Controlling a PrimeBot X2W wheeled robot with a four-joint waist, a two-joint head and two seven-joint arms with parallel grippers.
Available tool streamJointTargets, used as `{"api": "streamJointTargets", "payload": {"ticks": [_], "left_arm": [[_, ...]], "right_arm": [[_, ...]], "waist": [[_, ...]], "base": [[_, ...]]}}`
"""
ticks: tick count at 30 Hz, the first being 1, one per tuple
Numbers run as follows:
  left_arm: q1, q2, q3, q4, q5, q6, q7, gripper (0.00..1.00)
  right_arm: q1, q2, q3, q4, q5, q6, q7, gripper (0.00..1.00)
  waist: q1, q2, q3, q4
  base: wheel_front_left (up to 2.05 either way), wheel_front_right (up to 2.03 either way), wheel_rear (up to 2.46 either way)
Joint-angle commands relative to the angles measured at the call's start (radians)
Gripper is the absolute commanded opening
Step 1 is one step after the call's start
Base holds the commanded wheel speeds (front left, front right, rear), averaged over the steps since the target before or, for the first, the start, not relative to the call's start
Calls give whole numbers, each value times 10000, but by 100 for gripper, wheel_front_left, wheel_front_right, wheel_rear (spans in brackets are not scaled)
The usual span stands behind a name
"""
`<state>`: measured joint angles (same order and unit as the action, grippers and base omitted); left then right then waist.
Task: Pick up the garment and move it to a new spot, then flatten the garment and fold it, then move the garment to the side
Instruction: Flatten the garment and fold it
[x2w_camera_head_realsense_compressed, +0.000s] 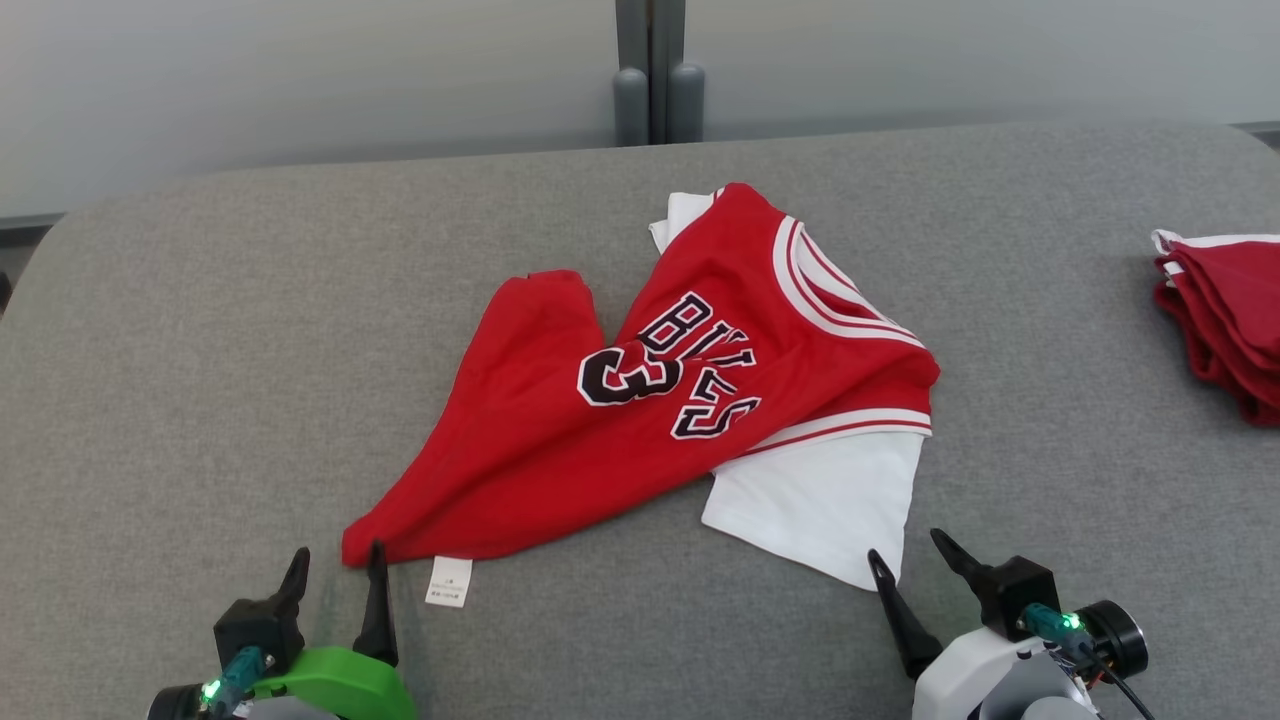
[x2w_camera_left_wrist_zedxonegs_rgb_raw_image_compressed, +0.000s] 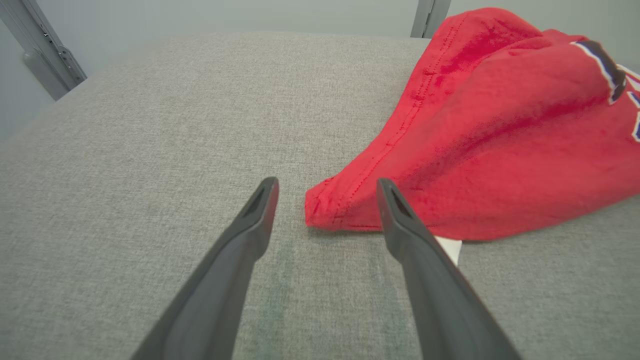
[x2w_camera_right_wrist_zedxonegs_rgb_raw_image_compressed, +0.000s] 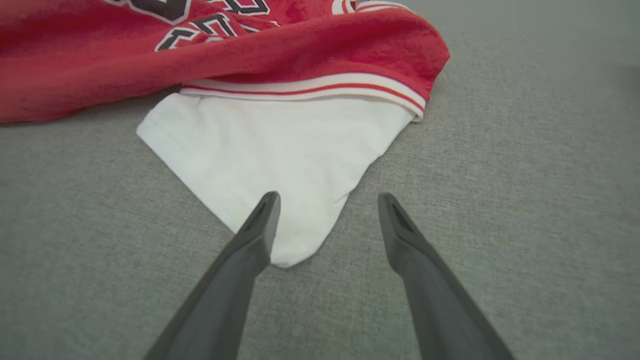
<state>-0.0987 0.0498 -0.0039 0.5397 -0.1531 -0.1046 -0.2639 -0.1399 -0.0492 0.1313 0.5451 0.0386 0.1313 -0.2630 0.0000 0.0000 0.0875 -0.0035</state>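
Presently the garment (x2w_camera_head_realsense_compressed: 640, 420), a red jersey with black lettering and a white sleeve (x2w_camera_head_realsense_compressed: 820, 500), lies crumpled and unfolded on the grey padded surface (x2w_camera_head_realsense_compressed: 200, 350). Its body is bunched in diagonal folds, and a care label (x2w_camera_head_realsense_compressed: 448, 582) pokes out at its near hem. The left gripper (x2w_camera_head_realsense_compressed: 338, 549) stands at the garment's near left corner with its fingers spread wide and nothing between them. In the left wrist view the red hem corner (x2w_camera_left_wrist_zedxonegs_rgb_raw_image_compressed: 325, 215) sits just beyond the fingertips, inside the gap. The right gripper (x2w_camera_head_realsense_compressed: 905, 543) is likewise fully open and empty at the garment's near right; the sleeve tip (x2w_camera_right_wrist_zedxonegs_rgb_raw_image_compressed: 295, 250) lies partly between its fingers. A folded red stack (x2w_camera_head_realsense_compressed: 1225, 320) rests well apart from the garment, on its right. Assessment: the pick-up has not yet begun. To do it well, each gripper should advance low until cloth lies deep in the gap, then close on the full thickness. The left should take the hem itself, not the label alone. Both arms should lift together, so that the garment hangs evenly and does not drag.
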Motion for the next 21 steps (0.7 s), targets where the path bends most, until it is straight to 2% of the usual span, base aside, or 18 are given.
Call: {"api": "streamJointTargets", "payload": {"ticks": [1,14,21], "left_arm": [[-298,30,7,64,-89,-37,-2,100],[-922,30,-136,856,-572,-209,-2,100],[-1437,34,17,1647,-726,-102,-2,100]], "right_arm": [[-132,-40,15,57,-36,-13,-23,100],[-380,-38,231,141,-284,-13,-22,100],[-516,-37,328,403,-628,-13,-3,100]], "waist": [[0,0,226,84],[0,0,749,-10],[0,0,1055,-55]], "base": [[0,0,0],[0,0,0],[0,0,0]]}}
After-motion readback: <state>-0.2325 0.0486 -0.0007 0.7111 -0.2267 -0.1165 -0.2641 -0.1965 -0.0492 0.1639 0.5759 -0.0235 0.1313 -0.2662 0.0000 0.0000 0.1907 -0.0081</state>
